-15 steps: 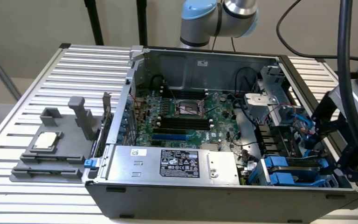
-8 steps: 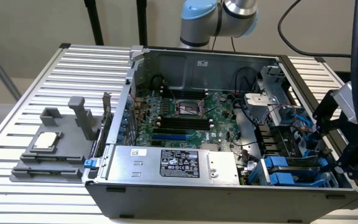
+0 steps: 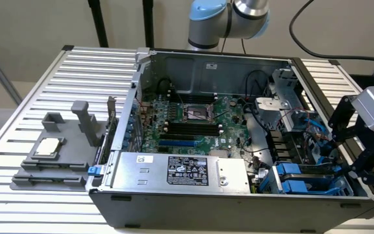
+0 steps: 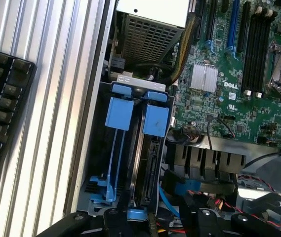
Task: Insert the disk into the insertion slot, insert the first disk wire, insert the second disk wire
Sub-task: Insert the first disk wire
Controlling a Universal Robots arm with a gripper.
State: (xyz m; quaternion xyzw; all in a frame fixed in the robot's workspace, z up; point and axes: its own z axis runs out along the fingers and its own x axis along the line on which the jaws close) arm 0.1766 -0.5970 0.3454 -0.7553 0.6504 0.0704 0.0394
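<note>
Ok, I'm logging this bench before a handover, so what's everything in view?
table: one, silver slatted, under everything
computer case: one, dark grey, open, on the table
motherboard: one, green, inside the case
power supply: one, silver with black label, along the case's near wall
carrier tabs: two, blue, atop the drive cage
disk: one, dark edge, seated in the insertion slot under one tab
keyboard: one, black, on the table beside the case
fixture: one, grey, exterior view's left, holding a processor chip
arm: one, silver and light blue, behind the case
claw: one, black, above the drive cage
</note>
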